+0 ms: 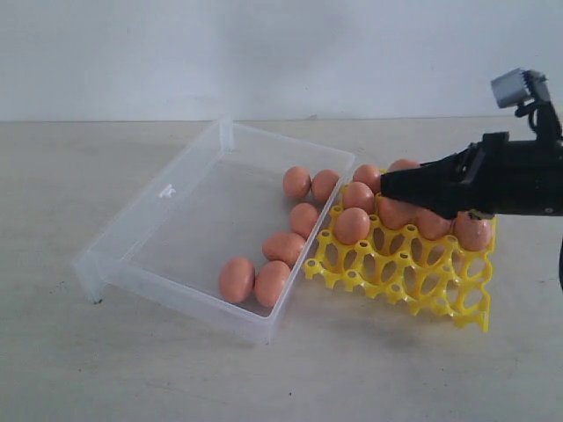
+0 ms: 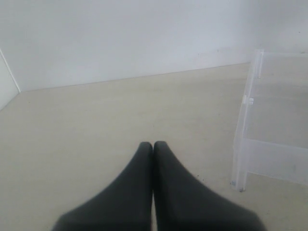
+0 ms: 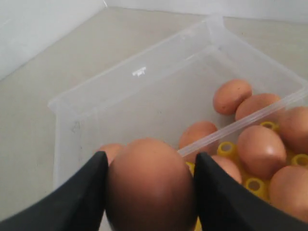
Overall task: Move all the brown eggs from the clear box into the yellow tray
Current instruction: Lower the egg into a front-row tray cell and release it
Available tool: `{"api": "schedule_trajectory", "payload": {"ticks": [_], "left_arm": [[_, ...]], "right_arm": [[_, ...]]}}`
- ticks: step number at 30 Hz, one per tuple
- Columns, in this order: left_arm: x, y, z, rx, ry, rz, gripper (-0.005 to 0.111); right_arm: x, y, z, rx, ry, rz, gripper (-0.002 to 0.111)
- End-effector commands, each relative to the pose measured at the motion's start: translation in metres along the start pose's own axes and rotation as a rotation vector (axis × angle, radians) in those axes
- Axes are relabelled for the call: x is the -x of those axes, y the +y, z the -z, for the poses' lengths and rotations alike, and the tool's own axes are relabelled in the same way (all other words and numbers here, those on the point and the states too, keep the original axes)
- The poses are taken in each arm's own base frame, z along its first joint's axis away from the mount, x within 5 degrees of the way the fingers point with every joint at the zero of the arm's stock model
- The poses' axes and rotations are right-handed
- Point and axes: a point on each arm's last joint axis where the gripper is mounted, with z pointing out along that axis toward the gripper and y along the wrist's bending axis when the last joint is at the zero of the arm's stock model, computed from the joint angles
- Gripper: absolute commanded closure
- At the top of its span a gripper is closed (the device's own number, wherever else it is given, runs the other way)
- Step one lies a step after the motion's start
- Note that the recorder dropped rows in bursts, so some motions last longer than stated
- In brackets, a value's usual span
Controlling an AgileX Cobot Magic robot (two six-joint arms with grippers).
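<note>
Right wrist view, nearest first: I find the right gripper (image 3: 149, 161) clamped on one brown egg (image 3: 150, 192), a black finger against each flank. The shell is smooth, oval and evenly orange-brown. The exterior view does not confirm this grip; there the fingers show side-on and I cannot pick out the held egg. Past the held egg lie seated eggs (image 3: 260, 149) in the yellow tray (image 3: 225, 148), then the see-through wall of the clear box (image 3: 144, 91).

Exterior view: the clear box lies at an angle on the table (image 1: 106, 369), with six loose eggs (image 1: 283, 247) gathered along the wall nearest the tray. The tray sits just beside that wall; I cannot tell whether they touch. Its near rows are open cells. Its far rows carry eggs, partly hidden by the right gripper, which hovers above them.

The left wrist view alone shows the left gripper (image 2: 153, 144): fingers pressed together, nothing between them, well above the table, with a corner of the clear box near.
</note>
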Motion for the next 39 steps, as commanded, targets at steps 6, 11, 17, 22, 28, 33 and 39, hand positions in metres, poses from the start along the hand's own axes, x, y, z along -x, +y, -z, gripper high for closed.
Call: {"api": "schedule_trajectory", "payload": {"ticks": [6, 11, 17, 22, 28, 33, 39], "left_arm": [[0.000, 0.000, 0.000, 0.000, -0.006, 0.013, 0.111], [0.000, 0.000, 0.000, 0.000, -0.006, 0.013, 0.111], [0.000, 0.000, 0.000, 0.000, -0.006, 0.013, 0.111], [0.000, 0.000, 0.000, 0.000, -0.006, 0.013, 0.111], [0.000, 0.000, 0.000, 0.000, -0.006, 0.013, 0.111], [0.000, 0.000, 0.000, 0.000, -0.006, 0.013, 0.111], [0.000, 0.000, 0.000, 0.000, -0.006, 0.013, 0.111]], "right_arm": [[-0.025, -0.006, -0.026, -0.033, 0.120, 0.018, 0.109], [-0.026, -0.017, -0.026, -0.132, 0.115, 0.056, 0.109], [-0.032, -0.029, -0.033, -0.171, 0.071, 0.065, 0.109], [-0.036, -0.033, -0.036, -0.172, 0.046, 0.071, 0.109], [-0.038, -0.038, -0.039, -0.196, 0.020, 0.034, 0.109], [-0.042, -0.039, -0.041, -0.177, 0.016, 0.032, 0.109], [-0.041, -0.042, -0.042, -0.197, -0.009, 0.044, 0.109]]}}
